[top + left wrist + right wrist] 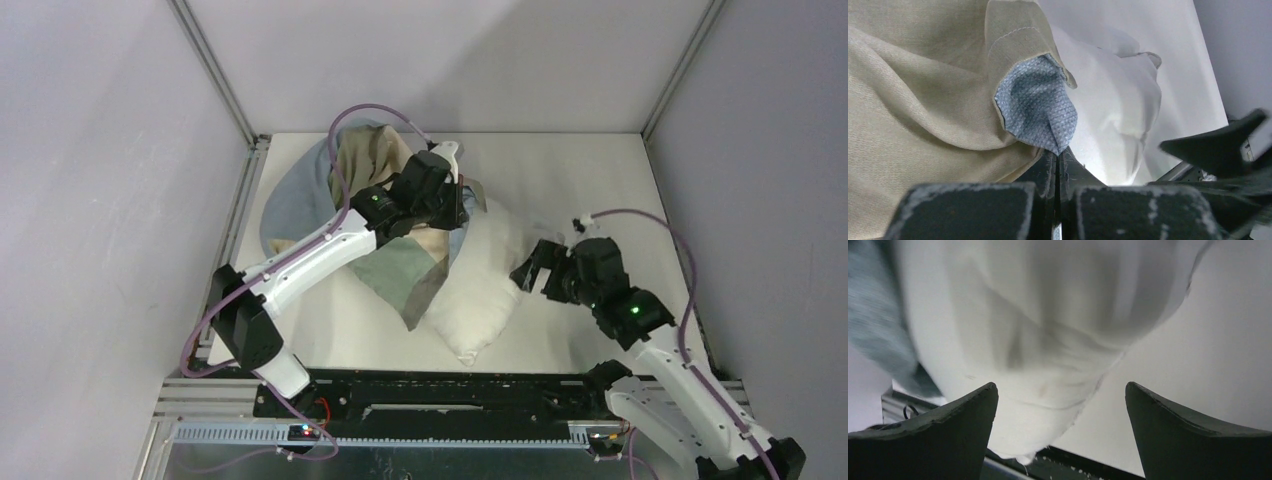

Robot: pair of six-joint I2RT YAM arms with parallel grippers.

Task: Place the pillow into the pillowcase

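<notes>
The off-white pillow (480, 290) lies diagonally on the table, its near corner towards the front rail. The blue-grey pillowcase (295, 205) is bunched at the back left with its beige inner side (365, 160) turned out, and drapes over the pillow's left part. My left gripper (462, 195) is raised over it. In the left wrist view this gripper (1058, 155) is shut on a blue fold of the pillowcase (1035, 105), with the pillow (1113, 110) beyond. My right gripper (525, 270) stands open just right of the pillow. In the right wrist view it (1060, 387) holds nothing and the pillow (1048, 315) fills the space ahead.
Grey enclosure walls (120, 200) close in the white table (600, 180) on three sides. A black rail (450, 390) runs along the near edge by the arm bases. The left arm (310, 255) reaches across the pillowcase.
</notes>
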